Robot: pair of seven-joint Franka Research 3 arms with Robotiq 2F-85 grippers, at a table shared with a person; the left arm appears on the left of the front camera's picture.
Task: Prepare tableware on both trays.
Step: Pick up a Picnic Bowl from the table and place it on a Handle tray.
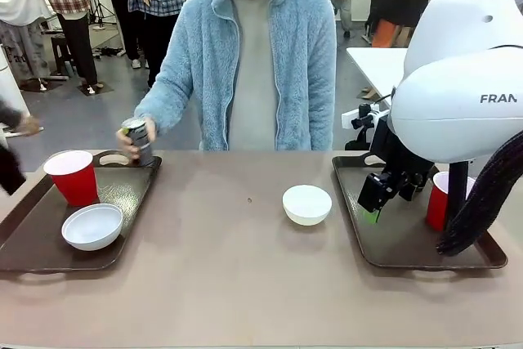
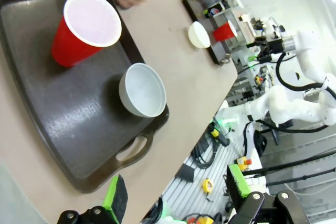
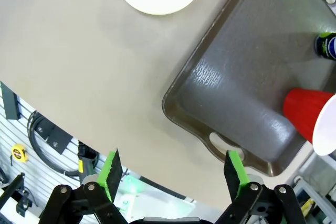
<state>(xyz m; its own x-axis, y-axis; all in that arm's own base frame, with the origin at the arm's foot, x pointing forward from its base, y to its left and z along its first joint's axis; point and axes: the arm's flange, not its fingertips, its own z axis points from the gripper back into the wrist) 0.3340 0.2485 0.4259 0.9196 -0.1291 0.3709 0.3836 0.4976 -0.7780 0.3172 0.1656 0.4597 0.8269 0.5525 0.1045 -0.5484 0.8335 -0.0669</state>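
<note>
Left tool (image 2: pixel 176 190): wide open, holding nothing, hanging just beyond the near edge of the worktop (image 1: pixel 229 275), off the near handle of the left tray (image 1: pixel 122 198).

On that tray: left cup (image 1: pixel 73 177), red, upright, towards the far left corner. Left bowl (image 1: pixel 92 226), white, empty, just in front of the cup and apart from it.

At the tray's far rim, by the cut-out handle: held can (image 1: pixel 137 135), gripped in the person's hand (image 1: pixel 129 145). Resting on the tray or lifted off it: cannot tell.

Right tool (image 1: pixel 372 212): also wide open, nothing between the green pads, pointing down over the left part of the right tray (image 1: pixel 400 247), clear of every item there.

On that tray: right cup (image 1: pixel 439 199), red, upright, partly hidden behind the arm. Right can (image 3: pixel 326 45), dark, standing beyond the cup towards the far handle, near it.

Mid bowl (image 1: pixel 307 203): white, on bare worktop between the trays, nearer the right one, just off its left rim.
</note>
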